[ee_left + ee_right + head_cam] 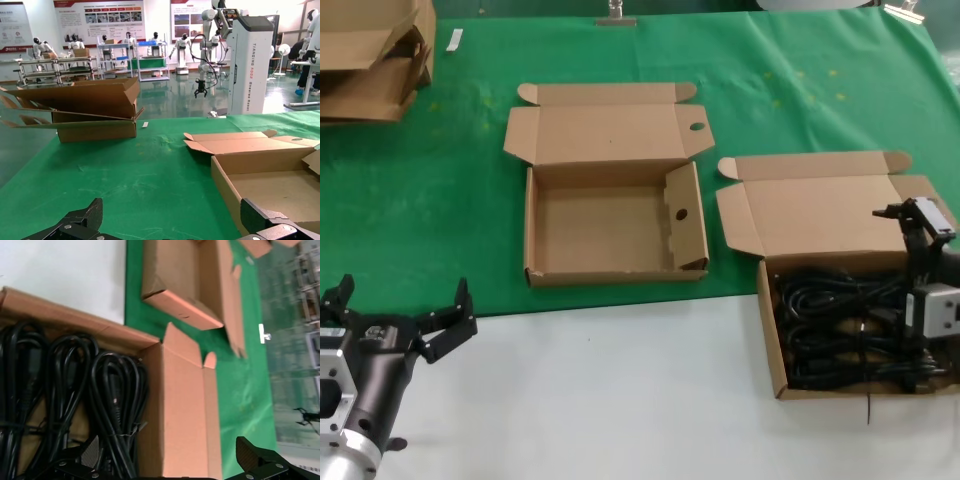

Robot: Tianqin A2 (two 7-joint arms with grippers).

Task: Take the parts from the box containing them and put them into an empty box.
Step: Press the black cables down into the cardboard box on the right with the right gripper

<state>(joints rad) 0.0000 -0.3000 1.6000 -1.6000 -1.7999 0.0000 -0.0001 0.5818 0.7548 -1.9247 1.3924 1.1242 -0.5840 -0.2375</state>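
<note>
The wide cardboard box (772,350) at the right holds several coiled black cords (840,330), lying side by side (115,390). Its broad lid flap (830,215) lies open behind it. My right gripper (917,222) hovers open over the box's far right part. In the right wrist view, that gripper (167,452) has one finger above the cords and the other past the lid flap (182,405), with nothing held. The squarer empty box (610,230) with a hole-punched side flap sits at the middle. My left gripper (402,300) waits open at the near left, raised over the table (171,215).
A stack of open cardboard (370,60) boxes lies at the far left corner (95,107). Green cloth (440,200) covers the far half of the table, white surface (600,390) the near half. The empty box's near wall (225,190) is well to the right of my left gripper.
</note>
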